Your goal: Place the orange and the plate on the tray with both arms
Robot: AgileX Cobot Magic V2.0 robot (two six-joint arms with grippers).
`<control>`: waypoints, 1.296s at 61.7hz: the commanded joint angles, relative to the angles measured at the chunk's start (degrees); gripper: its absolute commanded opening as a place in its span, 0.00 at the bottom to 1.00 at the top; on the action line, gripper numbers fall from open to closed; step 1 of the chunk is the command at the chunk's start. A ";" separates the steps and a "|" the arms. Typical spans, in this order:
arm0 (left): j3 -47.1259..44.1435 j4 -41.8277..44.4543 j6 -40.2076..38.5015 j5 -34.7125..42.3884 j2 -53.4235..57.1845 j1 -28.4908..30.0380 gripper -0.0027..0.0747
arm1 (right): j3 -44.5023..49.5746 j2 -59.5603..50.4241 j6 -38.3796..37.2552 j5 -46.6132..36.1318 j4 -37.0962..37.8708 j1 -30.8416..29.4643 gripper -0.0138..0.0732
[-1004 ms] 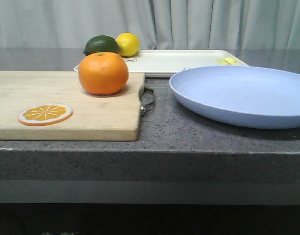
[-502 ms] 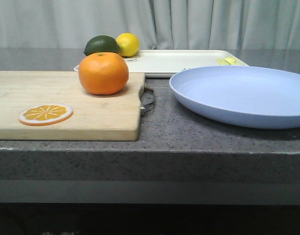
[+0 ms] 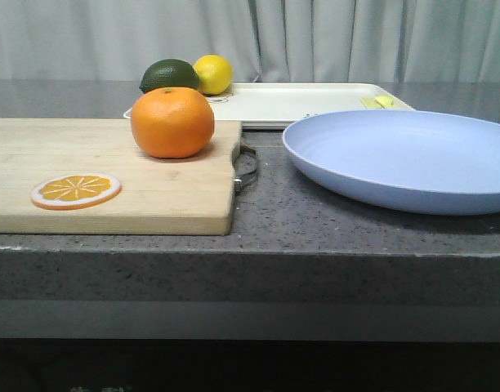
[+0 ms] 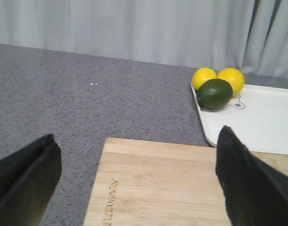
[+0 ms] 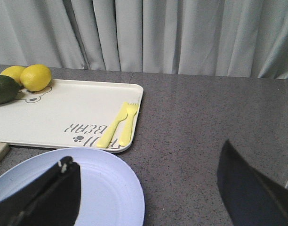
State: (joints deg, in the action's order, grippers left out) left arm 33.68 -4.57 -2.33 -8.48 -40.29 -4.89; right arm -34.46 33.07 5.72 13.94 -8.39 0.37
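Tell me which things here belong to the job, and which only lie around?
Job: orange, plate, tray, left gripper, right gripper.
Lying about: cutting board, orange slice, two lemons, avocado, yellow fork and knife.

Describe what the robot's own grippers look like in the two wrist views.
Only the fingers show. The left gripper has two broad, matte black fingers with flat faces and angled, wedge-like tips. The right gripper looks the same: plain black fingers, one with a small pale fleck near its tip. No cables, markings or arm links are visible.
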 commanded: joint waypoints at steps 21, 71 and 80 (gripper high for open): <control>23.97 3.31 0.14 -10.96 -24.93 -21.95 0.85 | -2.22 0.32 0.29 -4.05 -0.12 -0.26 0.85; 62.39 3.94 0.14 -49.69 -62.18 -29.17 0.85 | -2.22 0.32 0.29 -3.89 -0.12 -0.26 0.85; 62.39 2.87 0.14 -52.58 -63.99 -29.17 0.85 | -2.22 0.32 0.29 -3.89 -0.12 -0.26 0.85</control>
State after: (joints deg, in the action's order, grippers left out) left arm 94.15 -0.99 -2.14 -60.68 -106.46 -33.83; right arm -34.46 33.07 5.72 14.33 -8.39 0.37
